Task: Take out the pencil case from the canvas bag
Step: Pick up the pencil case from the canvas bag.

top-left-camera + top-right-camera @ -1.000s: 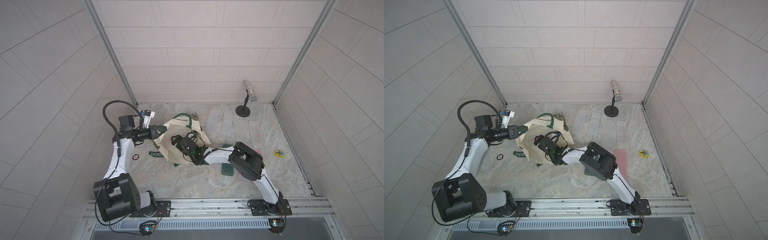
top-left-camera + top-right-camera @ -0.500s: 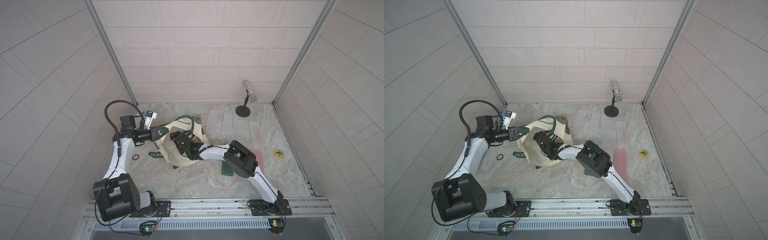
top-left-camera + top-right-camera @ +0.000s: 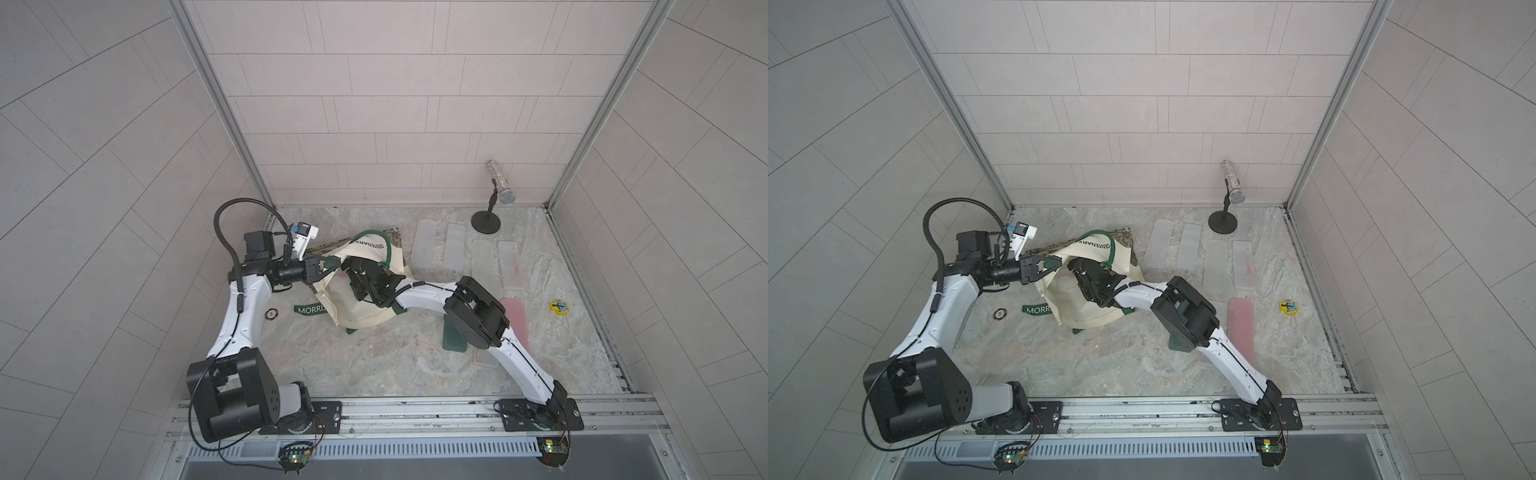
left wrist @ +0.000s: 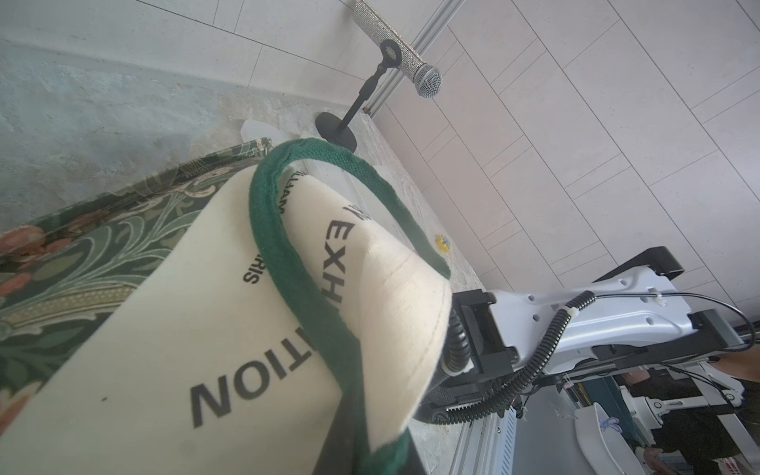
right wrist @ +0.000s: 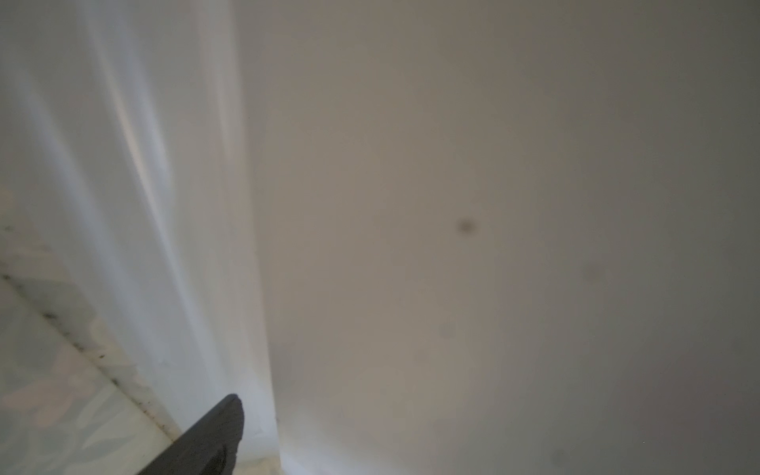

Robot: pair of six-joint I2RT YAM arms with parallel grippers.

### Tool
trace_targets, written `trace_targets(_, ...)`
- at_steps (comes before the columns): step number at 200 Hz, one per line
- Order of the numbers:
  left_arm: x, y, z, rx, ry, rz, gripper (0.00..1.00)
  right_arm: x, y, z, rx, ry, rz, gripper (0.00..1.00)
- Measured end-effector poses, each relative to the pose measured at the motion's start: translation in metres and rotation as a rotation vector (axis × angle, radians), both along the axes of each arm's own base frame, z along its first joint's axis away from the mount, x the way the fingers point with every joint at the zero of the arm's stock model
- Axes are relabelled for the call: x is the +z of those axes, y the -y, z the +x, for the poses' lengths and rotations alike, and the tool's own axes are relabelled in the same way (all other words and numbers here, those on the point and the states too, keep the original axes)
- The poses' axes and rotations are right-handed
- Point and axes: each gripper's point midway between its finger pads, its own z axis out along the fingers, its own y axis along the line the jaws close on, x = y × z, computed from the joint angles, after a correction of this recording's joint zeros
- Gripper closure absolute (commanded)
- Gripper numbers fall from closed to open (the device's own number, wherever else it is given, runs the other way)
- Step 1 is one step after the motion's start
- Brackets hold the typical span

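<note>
Canvas bag (image 3: 358,311), cream, green-strapped, crumpled

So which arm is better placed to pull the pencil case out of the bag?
Right. The right hand is inside the open mouth of the canvas bag, near what looks like the frosted pencil case. The left hand is shut on the green handle, holding the bag open.

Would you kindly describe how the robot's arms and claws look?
Both arms: white shells, black joints. The left claw and right claw are black. The left arm carries a black corrugated hose and white wrist camera; the right arm a black cable.
</note>
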Motion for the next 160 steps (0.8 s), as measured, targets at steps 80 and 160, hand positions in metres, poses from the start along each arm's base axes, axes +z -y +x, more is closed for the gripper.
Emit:
trace_targets(80,-0.003,0.001,0.001,0.001,0.007,0.04,1.0,-0.009,0.011,0.01,0.02,0.0,-0.028,0.31)
trace_targets(160,-0.009,-0.002,0.002,0.012,0.009,0.08,1.0,-0.006,0.02,0.009,0.122,0.161,-0.123,0.33)
